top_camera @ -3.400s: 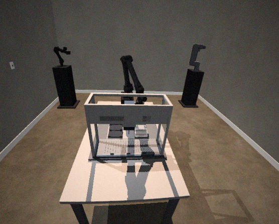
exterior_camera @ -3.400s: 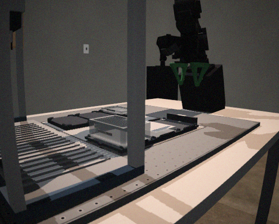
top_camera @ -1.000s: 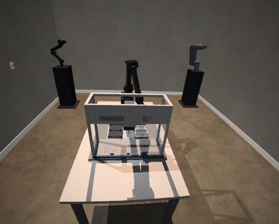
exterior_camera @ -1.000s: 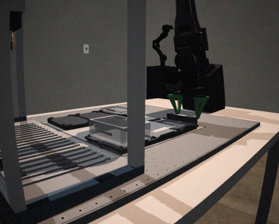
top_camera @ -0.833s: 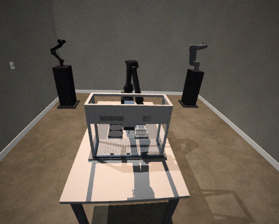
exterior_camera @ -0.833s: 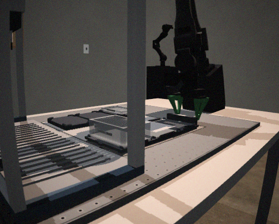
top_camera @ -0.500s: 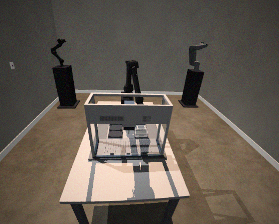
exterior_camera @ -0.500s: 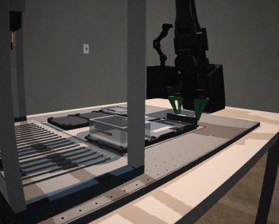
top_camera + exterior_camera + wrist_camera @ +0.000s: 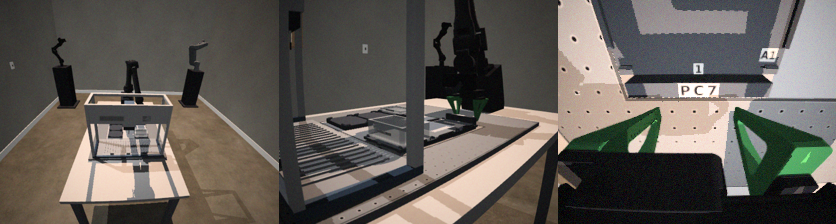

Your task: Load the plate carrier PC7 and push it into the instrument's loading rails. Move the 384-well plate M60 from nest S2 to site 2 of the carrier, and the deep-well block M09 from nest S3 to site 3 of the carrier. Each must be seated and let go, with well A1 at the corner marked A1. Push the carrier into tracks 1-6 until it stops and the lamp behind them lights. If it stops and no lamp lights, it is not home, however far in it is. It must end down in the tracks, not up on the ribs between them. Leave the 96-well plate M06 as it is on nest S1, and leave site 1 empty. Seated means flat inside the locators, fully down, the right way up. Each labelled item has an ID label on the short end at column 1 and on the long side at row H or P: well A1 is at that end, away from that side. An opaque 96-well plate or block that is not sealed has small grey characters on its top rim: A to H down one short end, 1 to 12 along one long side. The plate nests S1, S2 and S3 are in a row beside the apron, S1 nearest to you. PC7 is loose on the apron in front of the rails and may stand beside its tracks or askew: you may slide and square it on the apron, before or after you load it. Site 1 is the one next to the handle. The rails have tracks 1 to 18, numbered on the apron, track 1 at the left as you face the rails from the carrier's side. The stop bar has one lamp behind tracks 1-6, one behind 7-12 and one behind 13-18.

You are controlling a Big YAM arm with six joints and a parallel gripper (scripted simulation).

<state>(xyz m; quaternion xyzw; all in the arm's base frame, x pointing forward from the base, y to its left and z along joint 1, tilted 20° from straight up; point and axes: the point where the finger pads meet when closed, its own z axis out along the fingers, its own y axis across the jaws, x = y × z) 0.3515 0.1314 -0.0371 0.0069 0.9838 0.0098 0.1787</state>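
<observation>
From the top view we see the pale desk [image 9: 105,181] with the grey instrument frame [image 9: 128,110] on it; the carrier is too small to tell there.

In the exterior view the dark, flat carrier PC7 [image 9: 454,125] lies on the perforated apron [image 9: 454,148], and the claw [image 9: 467,106] hangs over its handle end.

In the wrist view we read the white label "PC7" [image 9: 698,90], and site 1 [image 9: 698,45] is bare. The green wedge fingers stand apart, released, holding nothing.

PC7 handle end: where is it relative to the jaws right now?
In the wrist view the PC7 handle lies just ahead of the open gripper, centred between its jaws, with empty site 1 directly beyond it.
</observation>
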